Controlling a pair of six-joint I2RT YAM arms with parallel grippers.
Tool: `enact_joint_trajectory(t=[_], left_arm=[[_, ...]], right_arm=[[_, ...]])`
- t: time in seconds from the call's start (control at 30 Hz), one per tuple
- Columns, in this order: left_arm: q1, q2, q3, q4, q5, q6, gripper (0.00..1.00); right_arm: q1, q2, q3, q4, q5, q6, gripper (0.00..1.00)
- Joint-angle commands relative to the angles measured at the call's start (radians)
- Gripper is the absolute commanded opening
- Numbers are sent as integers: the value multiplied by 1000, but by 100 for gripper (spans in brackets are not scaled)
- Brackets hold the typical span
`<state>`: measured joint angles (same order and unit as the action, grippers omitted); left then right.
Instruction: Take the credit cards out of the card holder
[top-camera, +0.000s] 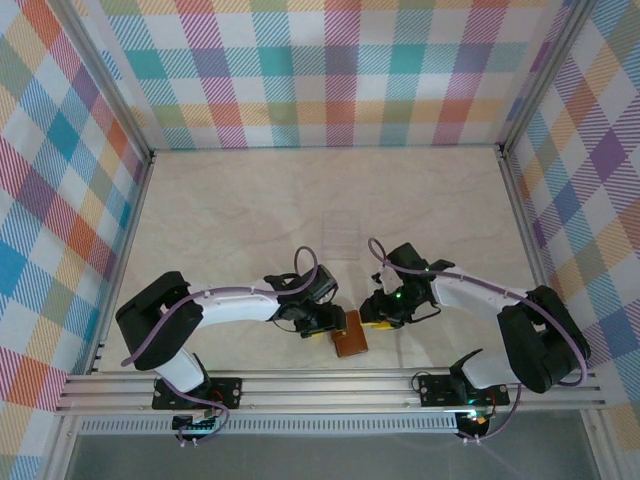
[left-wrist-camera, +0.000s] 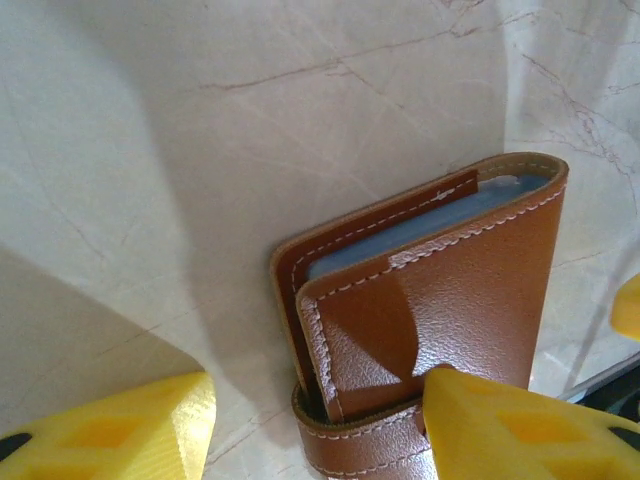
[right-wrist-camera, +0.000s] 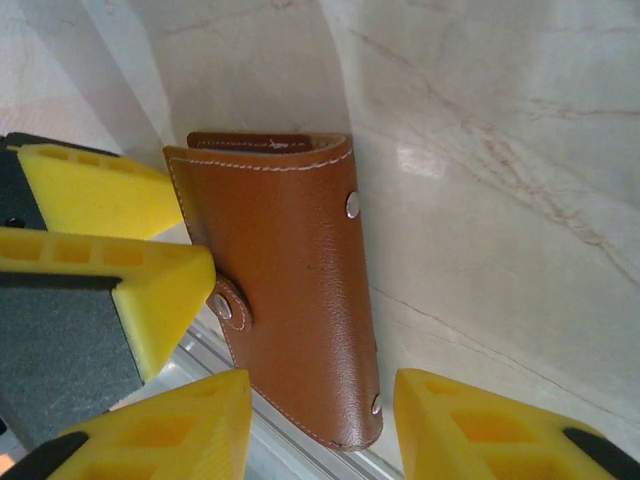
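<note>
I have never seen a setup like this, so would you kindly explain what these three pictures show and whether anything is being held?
Two white robot arms are bolted at the near edge of a pale marble-look table. The overhead picture comes from a fixed camera; the other two come from cameras on each wrist, where the yellow blocks are fingertips. A brown card holder lies between the arms, still closed. The left gripper has one finger against the holder's snap end. The right gripper straddles its other end with jaws apart. No cards are out yet.

Checked cloth fills the frame's top, and a clear tray lies on the table in the middle; lower centre is crowded — both grippers flank the brown card holder (top-camera: 351, 333).
</note>
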<state>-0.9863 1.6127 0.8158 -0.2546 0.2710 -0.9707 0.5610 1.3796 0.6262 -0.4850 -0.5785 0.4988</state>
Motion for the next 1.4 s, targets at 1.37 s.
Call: enact_joint_trajectory(t=[1.37], left_arm=[[55, 1, 41, 87, 40, 38, 22]], right_arm=[[51, 97, -151, 670, -225, 300, 30]])
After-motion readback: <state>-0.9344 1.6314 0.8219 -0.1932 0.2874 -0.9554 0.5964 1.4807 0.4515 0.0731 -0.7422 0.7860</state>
